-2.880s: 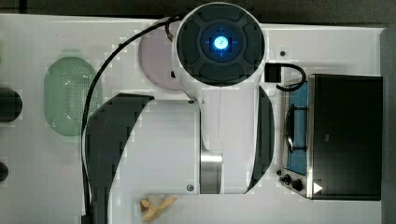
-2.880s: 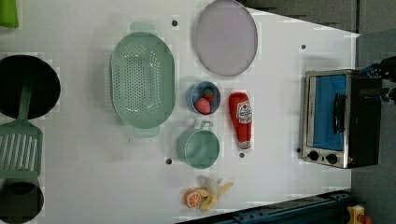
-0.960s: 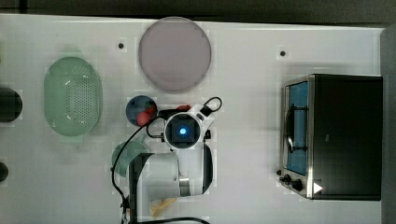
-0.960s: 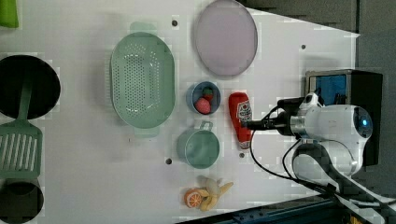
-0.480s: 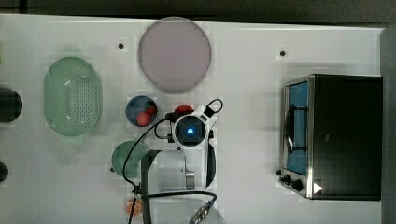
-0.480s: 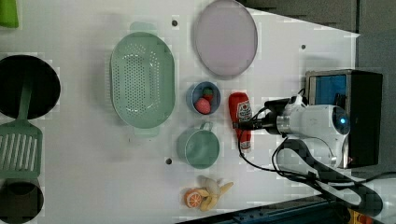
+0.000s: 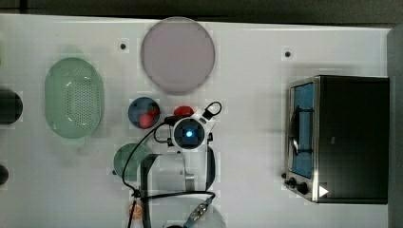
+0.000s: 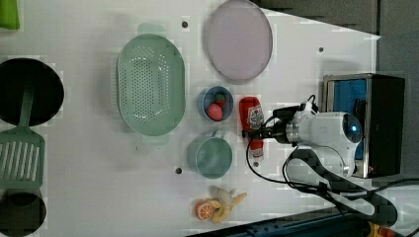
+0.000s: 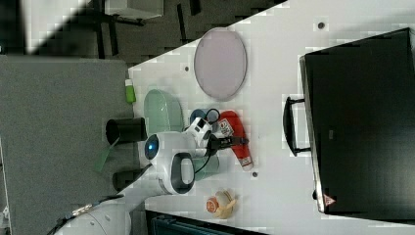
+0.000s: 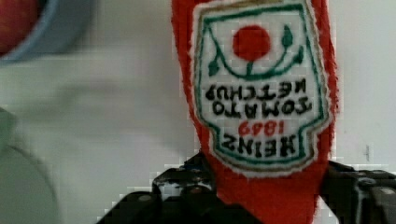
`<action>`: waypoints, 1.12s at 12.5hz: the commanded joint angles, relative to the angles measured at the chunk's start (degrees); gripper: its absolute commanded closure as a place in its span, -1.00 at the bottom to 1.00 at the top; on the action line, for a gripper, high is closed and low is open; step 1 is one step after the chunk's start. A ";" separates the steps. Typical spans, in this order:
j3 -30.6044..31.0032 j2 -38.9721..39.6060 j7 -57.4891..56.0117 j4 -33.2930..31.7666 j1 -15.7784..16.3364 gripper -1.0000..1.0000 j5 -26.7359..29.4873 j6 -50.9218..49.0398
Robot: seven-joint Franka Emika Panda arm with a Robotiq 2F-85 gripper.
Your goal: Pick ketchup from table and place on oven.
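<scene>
Red and lying flat on the table (image 8: pixel 306 29), the one ketchup (image 8: pixel 251 126) has its long axis running up-down in the left view, its cap toward the left view's bottom. The gripper (image 8: pixel 260 133) straddles its neck, fingers (image 10: pixel 187 184) at either side; whether they clamp cannot be told. One oven (image 7: pixel 354 137) stands well apart. The wrist view shows the label's lettering, which the top view hides beneath the arm.

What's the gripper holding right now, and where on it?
The fingers sit on either side of the ketchup, just past the label toward the cap; whether they have clamped it cannot be told. It lies on the table.
</scene>
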 commanded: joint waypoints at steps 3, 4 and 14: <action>-0.03 -8.70 2.15 3.77 -0.35 -0.21 0.02 -6.39; -0.01 -11.59 2.35 4.97 -0.34 -0.21 0.02 -11.52; -3.46 -24.18 2.36 36.98 -1.59 -0.21 4.86 -59.16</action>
